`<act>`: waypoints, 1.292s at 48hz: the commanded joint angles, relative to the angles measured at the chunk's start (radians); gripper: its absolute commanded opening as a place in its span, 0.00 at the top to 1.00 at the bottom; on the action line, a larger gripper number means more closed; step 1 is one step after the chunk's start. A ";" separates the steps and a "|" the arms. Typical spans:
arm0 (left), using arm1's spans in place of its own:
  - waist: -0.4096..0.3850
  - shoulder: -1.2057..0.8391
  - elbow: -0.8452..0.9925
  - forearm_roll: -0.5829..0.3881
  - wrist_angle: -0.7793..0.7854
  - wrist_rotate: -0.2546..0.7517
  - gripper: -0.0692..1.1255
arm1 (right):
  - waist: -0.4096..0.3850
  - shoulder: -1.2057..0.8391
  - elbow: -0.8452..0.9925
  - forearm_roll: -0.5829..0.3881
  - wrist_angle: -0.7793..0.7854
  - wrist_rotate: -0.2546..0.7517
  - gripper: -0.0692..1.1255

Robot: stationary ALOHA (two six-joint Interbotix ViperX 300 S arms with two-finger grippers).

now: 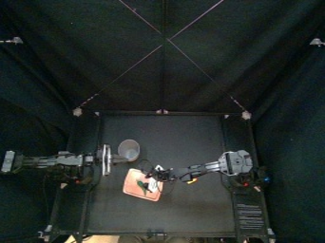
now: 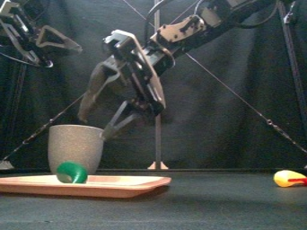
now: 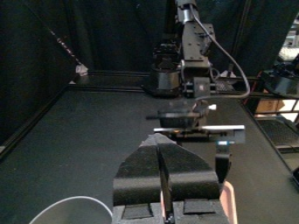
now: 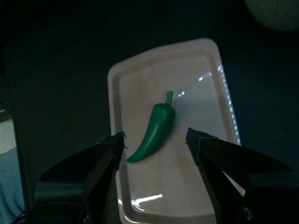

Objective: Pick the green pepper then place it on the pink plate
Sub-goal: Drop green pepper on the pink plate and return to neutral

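The green pepper (image 4: pixel 155 131) lies flat on the pink plate (image 4: pixel 201 79), stem toward the plate's far end. In the front view the pepper (image 2: pixel 72 172) rests at the left part of the plate (image 2: pixel 120 186). My right gripper (image 2: pixel 120 101) hangs open above the plate, holding nothing; its jaws stand either side of the pepper in the right wrist view (image 4: pixel 156 140). From above, the right gripper (image 1: pixel 158 177) sits over the plate (image 1: pixel 137 187). My left gripper (image 3: pixel 170 179) rests shut at the table's left (image 1: pixel 102 159).
A tall grey speckled cup (image 2: pixel 75 146) stands just behind the plate's left end (image 1: pixel 128 147). A small yellow and red toy (image 2: pixel 288 178) lies on the table at the far right.
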 commanded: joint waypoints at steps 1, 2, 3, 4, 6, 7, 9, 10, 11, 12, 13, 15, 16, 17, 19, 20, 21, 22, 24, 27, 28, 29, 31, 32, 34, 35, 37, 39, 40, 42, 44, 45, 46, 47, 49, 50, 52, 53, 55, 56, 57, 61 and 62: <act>0.000 0.002 -0.015 0.000 -0.009 0.002 0.83 | -0.011 -0.104 0.032 -0.035 -0.069 -0.009 0.16; 0.000 0.002 -0.015 0.000 -0.009 0.002 0.83 | -0.011 -0.115 0.044 -0.049 -0.084 -0.012 0.16; 0.000 0.002 -0.014 0.000 -0.009 0.002 0.83 | -0.011 -0.124 0.057 -0.064 -0.101 -0.012 0.16; 0.000 0.002 -0.015 0.000 -0.009 0.002 0.83 | -0.011 -0.137 0.071 -0.084 -0.117 -0.012 0.16; 0.002 0.002 -0.015 0.000 -0.009 0.002 0.83 | -0.012 -0.163 0.106 -0.129 -0.158 -0.008 0.16; 0.000 0.002 -0.014 0.002 -0.009 0.002 0.83 | -0.012 -0.175 0.121 -0.146 -0.175 -0.003 0.16; 0.002 0.002 -0.014 0.002 -0.009 0.002 0.83 | -0.017 -0.199 0.150 -0.170 -0.210 0.000 0.16; 0.002 0.002 -0.014 0.003 -0.009 0.003 0.83 | -0.018 -0.210 0.164 -0.183 -0.229 0.000 0.16; 0.000 0.002 -0.014 0.003 -0.009 0.003 0.83 | -0.020 -0.222 0.178 -0.192 -0.249 0.000 0.16; 0.000 0.002 -0.012 0.002 -0.011 0.003 0.83 | -0.021 -0.235 0.195 -0.201 -0.267 0.000 0.16; 0.002 0.002 -0.014 0.003 -0.009 0.003 0.83 | -0.025 -0.245 0.209 -0.207 -0.285 0.000 0.16; 0.000 0.002 -0.014 0.003 -0.009 0.003 0.83 | -0.031 -0.268 0.239 -0.218 -0.319 -0.002 0.16; 0.002 0.002 -0.014 0.003 -0.011 0.003 0.83 | -0.035 -0.281 0.253 -0.222 -0.336 -0.005 0.16; 0.000 0.002 -0.014 0.003 -0.009 0.003 0.83 | -0.038 -0.299 0.276 -0.232 -0.362 -0.011 0.16; 0.002 0.002 -0.012 0.003 -0.009 0.003 0.83 | -0.044 -0.324 0.305 -0.242 -0.400 -0.009 0.16; 0.002 0.002 -0.012 0.005 -0.009 0.003 0.83 | -0.049 -0.336 0.319 -0.242 -0.420 -0.009 0.16; 0.002 0.002 -0.011 0.005 -0.009 0.003 0.83 | -0.052 -0.347 0.333 -0.244 -0.442 -0.008 0.16; 0.002 0.002 -0.011 0.005 -0.009 0.003 0.83 | -0.057 -0.359 0.350 -0.245 -0.463 -0.008 0.16; 0.005 0.002 -0.006 0.005 -0.009 0.003 0.83 | -0.060 -0.382 0.379 -0.252 -0.505 -0.012 0.16; 0.012 0.002 -0.002 0.005 -0.011 0.003 0.83 | -0.072 -0.414 0.423 -0.259 -0.569 -0.015 0.16; 0.017 0.002 0.002 0.005 -0.009 0.003 0.83 | -0.080 -0.430 0.446 -0.268 -0.598 -0.017 0.16; 0.020 0.002 0.005 0.005 -0.009 0.003 0.83 | -0.084 -0.439 0.462 -0.276 -0.618 -0.017 0.16; 0.029 0.002 0.009 0.003 -0.011 0.003 0.83 | -0.095 -0.459 0.491 -0.293 -0.657 -0.015 0.16; 0.035 0.002 0.012 0.003 -0.009 0.003 0.83 | -0.100 -0.468 0.506 -0.302 -0.676 -0.017 0.16; 0.043 0.002 0.017 0.002 -0.009 0.002 0.83 | -0.110 -0.488 0.532 -0.322 -0.710 -0.017 0.16; 0.048 0.002 0.020 0.002 -0.011 0.002 0.83 | -0.114 -0.499 0.548 -0.334 -0.724 -0.017 0.16; 0.055 0.002 0.020 0.000 -0.011 0.000 0.83 | -0.124 -0.517 0.572 -0.356 -0.746 -0.015 0.16; 0.057 0.002 0.021 0.000 -0.011 0.000 0.83 | -0.135 -0.535 0.595 -0.371 -0.765 -0.015 0.16; 0.057 0.002 0.021 0.000 -0.009 0.002 0.83 | -0.138 -0.545 0.606 -0.380 -0.776 -0.015 0.16; 0.057 0.002 0.020 0.000 -0.009 0.002 0.83 | -0.146 -0.563 0.624 -0.393 -0.785 -0.014 0.16; 0.057 0.002 0.018 0.000 -0.011 0.002 0.83 | -0.152 -0.584 0.646 -0.399 -0.796 -0.014 0.16; 0.057 0.002 0.018 0.000 -0.011 0.002 0.83 | -0.155 -0.591 0.653 -0.400 -0.801 -0.015 0.16; 0.057 0.002 0.017 0.000 -0.011 0.002 0.83 | -0.155 -0.598 0.661 -0.400 -0.802 -0.015 0.16; 0.057 0.002 0.017 0.000 -0.011 0.002 0.83 | -0.156 -0.606 0.666 -0.402 -0.802 -0.015 0.16; 0.057 0.002 0.018 0.000 -0.014 0.002 0.83 | -0.158 -0.617 0.676 -0.403 -0.804 -0.015 0.16; 0.057 0.002 0.018 0.000 -0.014 0.002 0.83 | -0.158 -0.623 0.681 -0.405 -0.804 -0.015 0.16; 0.057 0.002 0.020 0.000 -0.017 0.000 0.83 | -0.158 -0.627 0.690 -0.407 -0.805 -0.015 0.16; 0.057 0.002 0.020 0.000 -0.020 0.002 0.83 | -0.158 -0.632 0.693 -0.403 -0.805 -0.015 0.16; 0.057 0.002 0.020 0.000 -0.021 0.002 0.83 | -0.158 -0.638 0.699 -0.400 -0.807 -0.015 0.16; 0.057 0.002 0.020 0.000 -0.021 0.002 0.83 | -0.158 -0.640 0.703 -0.400 -0.805 -0.014 0.16; 0.057 0.002 0.020 0.000 -0.023 0.002 0.83 | -0.160 -0.640 0.706 -0.400 -0.805 -0.012 0.16; 0.057 0.002 0.020 0.000 -0.023 0.002 0.83 | -0.163 -0.643 0.715 -0.391 -0.805 -0.009 0.16; 0.057 0.002 0.020 0.000 -0.021 0.002 0.83 | -0.164 -0.641 0.716 -0.387 -0.805 -0.009 0.16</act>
